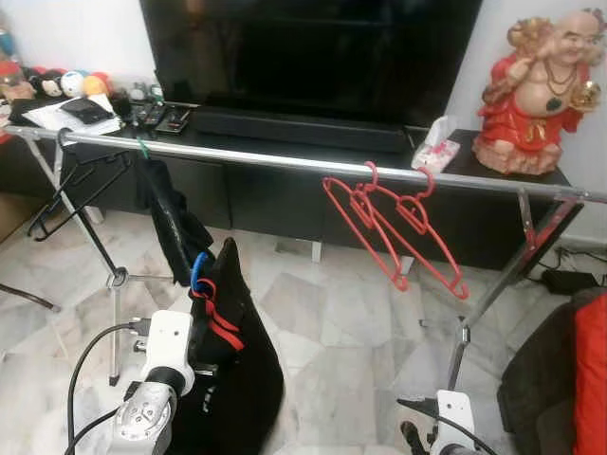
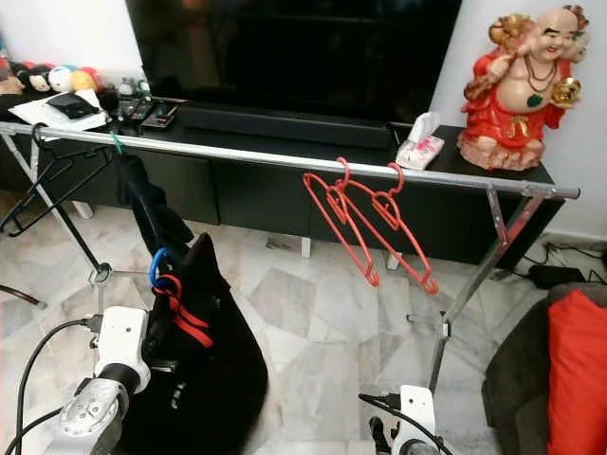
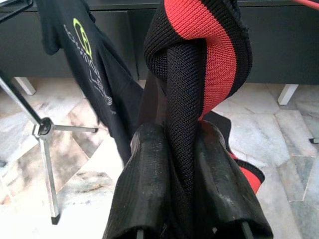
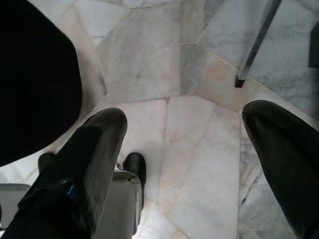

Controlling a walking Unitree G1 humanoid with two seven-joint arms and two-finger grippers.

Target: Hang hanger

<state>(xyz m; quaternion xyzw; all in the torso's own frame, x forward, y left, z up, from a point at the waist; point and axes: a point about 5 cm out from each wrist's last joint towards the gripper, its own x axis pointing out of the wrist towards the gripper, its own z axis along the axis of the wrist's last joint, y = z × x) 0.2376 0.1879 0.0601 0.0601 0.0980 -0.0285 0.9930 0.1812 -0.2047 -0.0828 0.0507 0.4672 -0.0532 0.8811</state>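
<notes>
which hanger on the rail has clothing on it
The green-hooked hanger carrying the black shirt, toward the rail's left end. The black hanger further left and the two red hangers are bare.

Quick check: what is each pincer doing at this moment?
Left pincer: shut on the black and red garment, which hangs on a blue hanger.
Right pincer: open, empty, low over the marble floor.

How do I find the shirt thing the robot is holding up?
Find the long silver rail in front of the TV. Below its left part, the left claw is shut on a black garment on a blue-hooked hanger. Unlike the black shirt hanging from the rail nearby, it has red stripes.
</notes>
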